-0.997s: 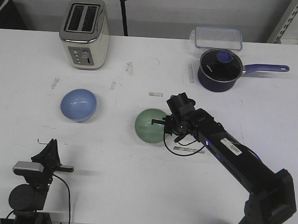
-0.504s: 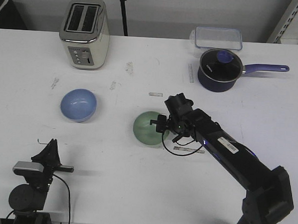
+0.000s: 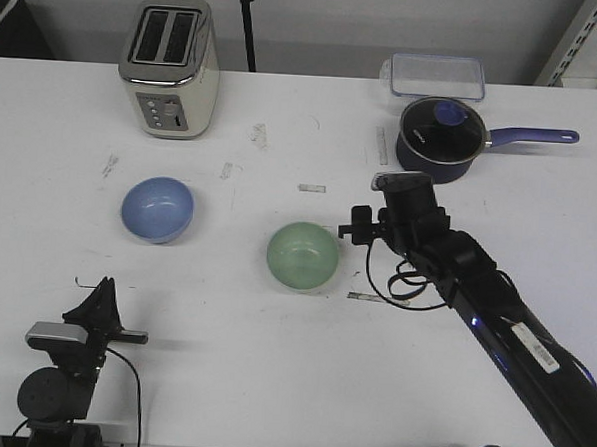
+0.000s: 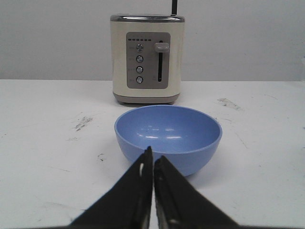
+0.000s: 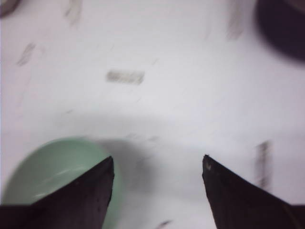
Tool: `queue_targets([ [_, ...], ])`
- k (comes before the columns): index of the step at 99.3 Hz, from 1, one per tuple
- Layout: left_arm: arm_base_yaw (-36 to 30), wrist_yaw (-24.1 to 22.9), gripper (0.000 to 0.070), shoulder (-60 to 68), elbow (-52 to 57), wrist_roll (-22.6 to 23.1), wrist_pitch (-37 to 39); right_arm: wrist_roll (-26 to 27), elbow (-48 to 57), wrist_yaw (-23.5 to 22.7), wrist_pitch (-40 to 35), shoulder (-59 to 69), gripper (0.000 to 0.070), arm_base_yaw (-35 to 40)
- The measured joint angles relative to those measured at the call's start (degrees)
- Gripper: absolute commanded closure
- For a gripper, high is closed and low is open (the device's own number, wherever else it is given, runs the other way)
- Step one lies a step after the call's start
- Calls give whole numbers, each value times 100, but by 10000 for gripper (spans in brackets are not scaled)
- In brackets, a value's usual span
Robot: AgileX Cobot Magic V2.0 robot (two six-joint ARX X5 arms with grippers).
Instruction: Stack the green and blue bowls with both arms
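White table point(image 3: 270, 382): green bowl point(image 3: 303, 256) just beside open right pincer point(image 5: 157, 191).

left arm point(image 3: 66, 367): folded low, fingers point(image 4: 143, 191) pressed together | right gripper point(image 5: 157, 191): raised, fingers spread apart, holding nothing

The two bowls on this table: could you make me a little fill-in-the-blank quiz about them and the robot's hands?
1. The green bowl sits on the table with ____ inside it.
2. The right hand is ____, with its fingers spread wide beside the green bowl.
3. In the left wrist view, the appliance standing behind the blue bowl is a ____.
4. The left hand has its fingers pressed ____.

Missing words: nothing; open; toaster; together
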Motion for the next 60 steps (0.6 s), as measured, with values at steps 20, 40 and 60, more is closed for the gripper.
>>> queue_targets([
  [20,0,0,698,0,0,0,0,-1239,-1137,216,1014,-890,664,-654],
  [40,0,0,698,0,0,0,0,-1565,-2240,129,1869,-1779,683,-1460],
  [60,0,0,698,0,0,0,0,-1626,-3383,-319,2618,-2809,683,-1969],
])
